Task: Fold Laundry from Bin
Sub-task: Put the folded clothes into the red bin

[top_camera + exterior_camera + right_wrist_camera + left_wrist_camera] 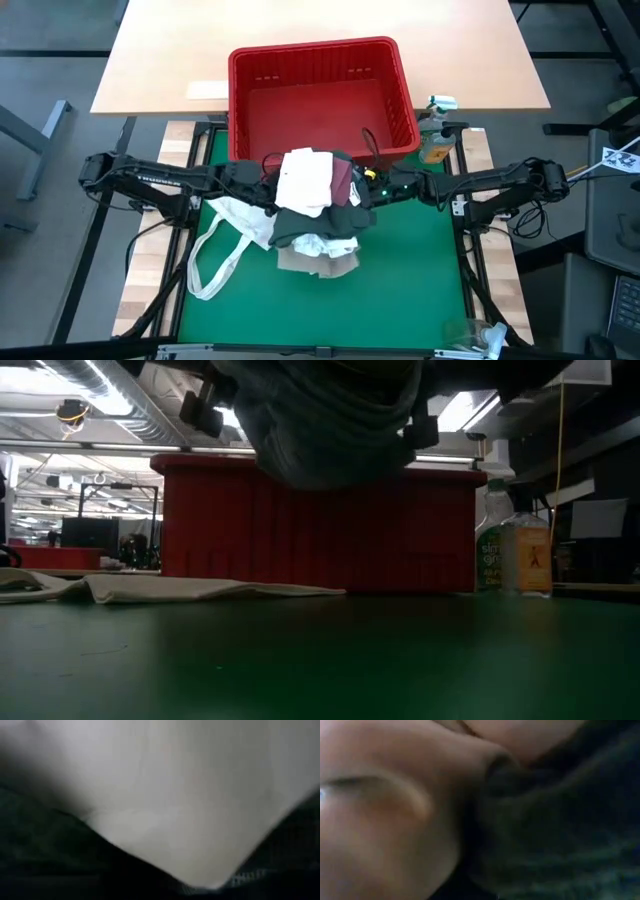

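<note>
A bundle of laundry [315, 205] hangs between my two arms above the green mat [400, 290]: a white piece on top, a maroon piece [343, 180], a dark green-grey top [320, 222] and tan cloth [320, 262] at its near side. In the low view the bundle [330, 420] hangs clear of the mat. My left gripper [262, 185] is at the bundle's left side and my right gripper [372, 188] at its right side, both buried in cloth. Both wrist views show only cloth close up. The red bin [315, 48] stands behind the bundle.
A white tote bag [235, 235] with long straps lies on the mat left of the bundle; it also shows in the low view [150, 588]. A bottle [437, 130] stands right of the bin. A light wooden tabletop [160, 60] lies beyond. Bare mat lies at the near side.
</note>
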Available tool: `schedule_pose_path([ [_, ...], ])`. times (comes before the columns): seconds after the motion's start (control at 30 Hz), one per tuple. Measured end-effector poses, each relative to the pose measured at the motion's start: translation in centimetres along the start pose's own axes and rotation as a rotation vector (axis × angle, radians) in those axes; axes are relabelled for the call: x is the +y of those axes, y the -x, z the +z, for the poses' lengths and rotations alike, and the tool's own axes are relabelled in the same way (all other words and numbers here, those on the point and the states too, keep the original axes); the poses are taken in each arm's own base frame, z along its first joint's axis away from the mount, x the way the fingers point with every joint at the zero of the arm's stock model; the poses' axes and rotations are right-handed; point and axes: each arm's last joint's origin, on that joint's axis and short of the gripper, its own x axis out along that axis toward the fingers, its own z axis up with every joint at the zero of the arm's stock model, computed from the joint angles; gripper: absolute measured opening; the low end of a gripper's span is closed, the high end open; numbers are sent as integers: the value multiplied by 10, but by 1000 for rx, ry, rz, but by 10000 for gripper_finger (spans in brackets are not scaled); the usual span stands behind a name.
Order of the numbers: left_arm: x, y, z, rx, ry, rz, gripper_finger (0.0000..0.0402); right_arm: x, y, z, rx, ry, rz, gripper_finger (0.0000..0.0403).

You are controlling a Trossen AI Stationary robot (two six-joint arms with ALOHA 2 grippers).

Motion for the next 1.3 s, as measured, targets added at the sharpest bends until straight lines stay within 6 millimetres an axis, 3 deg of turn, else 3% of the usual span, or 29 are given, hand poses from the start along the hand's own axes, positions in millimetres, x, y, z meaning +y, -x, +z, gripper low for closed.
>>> schedule_pose_path([
  [0.4, -14, 10, 31, -6, 28, -36, 0, 17, 4, 33, -39, -1, -14, 149],
  [0.8, -15, 23, 62, -31, 57, -62, 0, 12, 13, 57, -103, -10, -17, 149],
  [1.07, -16, 29, 74, -40, 56, -95, 0, 14, 16, 65, -143, 4, 21, 149],
  [1.3, -18, 31, 77, -54, 49, -124, 0, 28, 17, 74, -152, 39, 2, 149],
])
